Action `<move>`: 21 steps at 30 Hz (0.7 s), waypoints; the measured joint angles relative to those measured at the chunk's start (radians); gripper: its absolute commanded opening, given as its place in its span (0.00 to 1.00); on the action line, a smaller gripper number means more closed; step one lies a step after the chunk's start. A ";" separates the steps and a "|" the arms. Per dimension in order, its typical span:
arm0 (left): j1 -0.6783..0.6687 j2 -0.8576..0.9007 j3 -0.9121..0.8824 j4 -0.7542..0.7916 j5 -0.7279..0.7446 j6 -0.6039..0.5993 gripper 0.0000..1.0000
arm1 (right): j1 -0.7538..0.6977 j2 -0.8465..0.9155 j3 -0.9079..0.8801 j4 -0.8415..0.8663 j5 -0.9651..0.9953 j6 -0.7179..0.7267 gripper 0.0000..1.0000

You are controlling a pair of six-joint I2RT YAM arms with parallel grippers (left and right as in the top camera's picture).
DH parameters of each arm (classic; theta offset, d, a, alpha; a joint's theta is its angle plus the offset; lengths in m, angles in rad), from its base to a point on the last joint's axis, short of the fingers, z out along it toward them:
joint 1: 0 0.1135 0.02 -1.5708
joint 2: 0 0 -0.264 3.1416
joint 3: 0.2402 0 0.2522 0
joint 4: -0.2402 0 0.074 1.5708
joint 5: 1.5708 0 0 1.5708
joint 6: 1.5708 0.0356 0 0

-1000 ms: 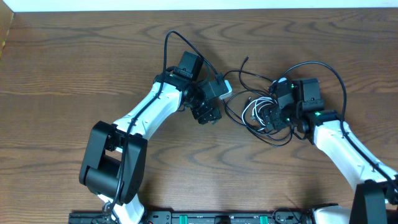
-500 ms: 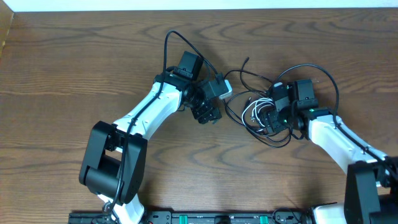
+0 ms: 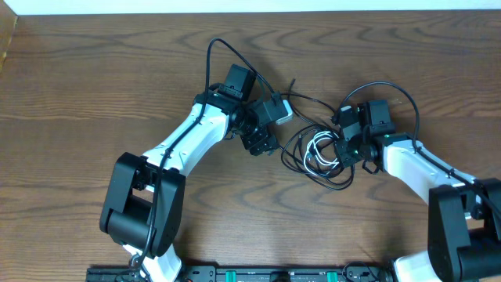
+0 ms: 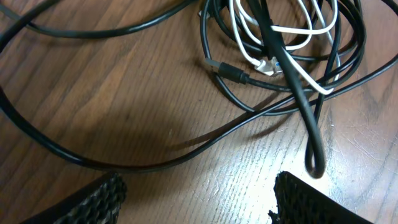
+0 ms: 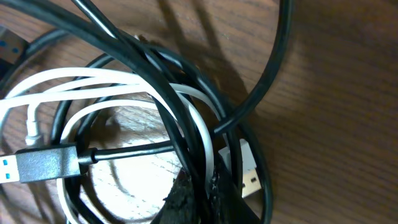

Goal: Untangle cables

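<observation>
The white-shelled left arm [image 3: 184, 145] and right arm [image 3: 415, 166] have black joints and looping black arm cables [image 3: 215, 59]; the left gripper [image 4: 200, 190] has ribbed black pads [image 4: 102, 194].

Scene: a tangle of cables on a dark wood-grain table [image 4: 124, 93], seen from low above
Black cords [image 4: 124, 167]: several thin loops coiled at upper right; one long strand sweeps out left in a wide arc across the bare wood
Thicker black cord [image 4: 309, 124]: runs down over the coil and ends in a tight bend just beside the right fingertip
White cord [image 4: 303, 79]: looped inside the black coil, partly under it
Plug [image 4: 230, 73]: small dark end lying at the coil's left edge
Left gripper [image 4: 198, 200]: fingers [image 4: 99, 198] spread wide, nothing between them
</observation>
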State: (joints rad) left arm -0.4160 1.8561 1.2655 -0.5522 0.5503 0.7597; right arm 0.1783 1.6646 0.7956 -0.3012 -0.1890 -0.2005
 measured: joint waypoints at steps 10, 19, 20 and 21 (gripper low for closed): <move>0.000 0.000 0.000 0.000 0.000 0.000 0.77 | 0.000 -0.385 -0.003 0.066 -0.029 -0.011 0.01; 0.000 0.000 0.000 0.000 0.016 0.000 0.77 | 0.000 -0.656 0.006 0.086 -0.040 -0.068 0.01; 0.000 0.000 0.000 0.000 0.023 0.000 0.77 | 0.000 -0.658 0.006 0.080 -0.040 -0.076 0.01; 0.000 0.000 0.000 0.000 0.029 0.000 0.77 | 0.000 -0.657 0.006 0.070 -0.041 -0.084 0.01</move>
State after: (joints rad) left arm -0.4160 1.8565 1.2659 -0.5522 0.5789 0.7597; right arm 0.1787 1.0077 0.8013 -0.2310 -0.2302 -0.2840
